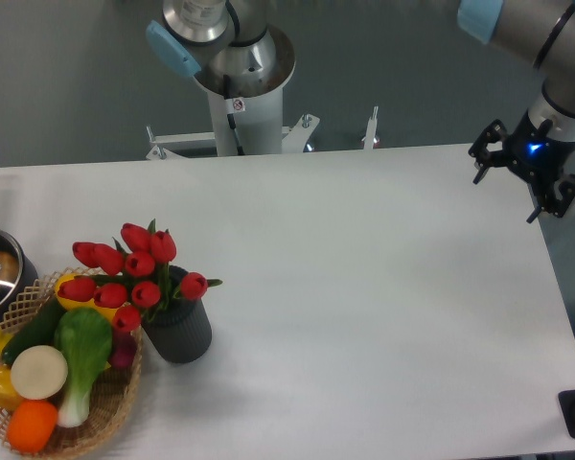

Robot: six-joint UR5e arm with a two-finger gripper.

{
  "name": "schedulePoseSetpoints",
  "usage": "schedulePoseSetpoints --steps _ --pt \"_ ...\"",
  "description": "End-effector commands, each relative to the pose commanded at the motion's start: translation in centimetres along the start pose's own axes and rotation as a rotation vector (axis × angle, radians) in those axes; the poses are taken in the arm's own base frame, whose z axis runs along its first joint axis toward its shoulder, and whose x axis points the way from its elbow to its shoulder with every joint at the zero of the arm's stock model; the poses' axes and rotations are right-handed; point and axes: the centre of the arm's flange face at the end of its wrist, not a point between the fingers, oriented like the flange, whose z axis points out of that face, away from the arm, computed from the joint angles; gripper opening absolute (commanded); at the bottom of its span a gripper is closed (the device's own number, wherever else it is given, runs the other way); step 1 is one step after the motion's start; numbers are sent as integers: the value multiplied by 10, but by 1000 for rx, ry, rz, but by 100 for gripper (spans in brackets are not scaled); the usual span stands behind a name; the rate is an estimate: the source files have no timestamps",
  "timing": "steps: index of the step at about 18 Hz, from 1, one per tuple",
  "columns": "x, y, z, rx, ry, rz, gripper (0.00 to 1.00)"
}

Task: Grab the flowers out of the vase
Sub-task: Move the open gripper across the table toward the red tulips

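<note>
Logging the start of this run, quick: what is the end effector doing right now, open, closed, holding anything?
End effector: holds nothing, up at the table's far right, well away from the flowers in the vase; it is open.

Flowers [125, 273] stand in the vase [179, 331] beside a wicker basket [105, 412] — gripper [508, 187] well apart, far right

The flowers [126, 275], a bunch of red tulip buds on green stems, sit in the vase [179, 331] and lean left, spreading wider than its mouth. The vase is dark, ribbed and cylindrical, standing upright near the tabletop's front left corner.
</note>
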Motion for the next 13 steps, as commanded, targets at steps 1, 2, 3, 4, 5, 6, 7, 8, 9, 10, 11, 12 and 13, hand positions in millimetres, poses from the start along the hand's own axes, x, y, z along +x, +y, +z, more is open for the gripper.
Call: schedulePoseSetpoints --steps 1,2,3,4,5,6,7,8,9,10,11,12,13 --pt "1 1 3 -2 -5 5 100" --pt "3 1 7 -1 3 9 100" --pt "5 2 9 1 9 10 100" --pt "8 3 12 2 15 9 100" --pt "13 1 13 4 18 12 100" --pt "19 -1 11 2 18 14 100" --pt "28 -2 11 1 21 10 100" --pt "33 -3 10 0 11 10 100" --pt "38 -3 8 -3 -12 9 100" --pt "43 -1 5 -6 -38 5 100" --pt "49 6 5 -7 -56 -11 100" --pt "54 14 5 -5 -79 -37 100" --pt "56 20 8 -7 -108 -65 100"
